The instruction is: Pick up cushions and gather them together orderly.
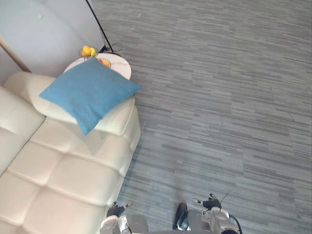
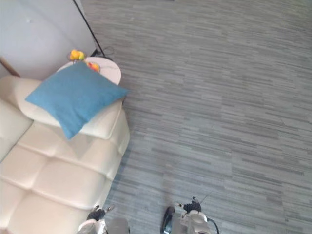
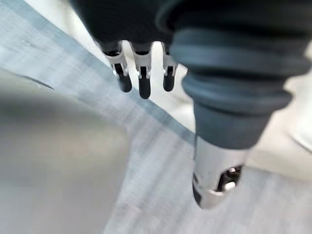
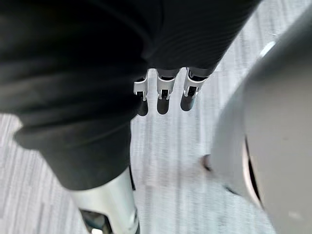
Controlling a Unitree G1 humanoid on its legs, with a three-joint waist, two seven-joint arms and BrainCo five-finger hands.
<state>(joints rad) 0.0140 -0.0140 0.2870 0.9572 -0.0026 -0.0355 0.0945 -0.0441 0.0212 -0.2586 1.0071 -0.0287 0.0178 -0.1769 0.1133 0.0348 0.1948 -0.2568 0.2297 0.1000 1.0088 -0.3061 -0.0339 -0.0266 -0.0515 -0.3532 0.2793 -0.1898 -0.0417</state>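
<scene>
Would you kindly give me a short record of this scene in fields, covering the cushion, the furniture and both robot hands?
cushion: blue square fabric cushion, resting on the sofa's armrest, one corner overhanging the seat
sofa: cream tufted leather sofa
table: round white side table behind the cushion, carrying a wire bowl of fruit
floor: grey striped carpet
left robot hand: open, empty, low beside the sofa
right robot hand: open, empty, over the carpet

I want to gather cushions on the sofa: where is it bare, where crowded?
Bare: the sofa seat between the backrest and the carpet, in front of the blue cushion. Crowded: the armrest under that cushion; the side table holds fruit.
</scene>
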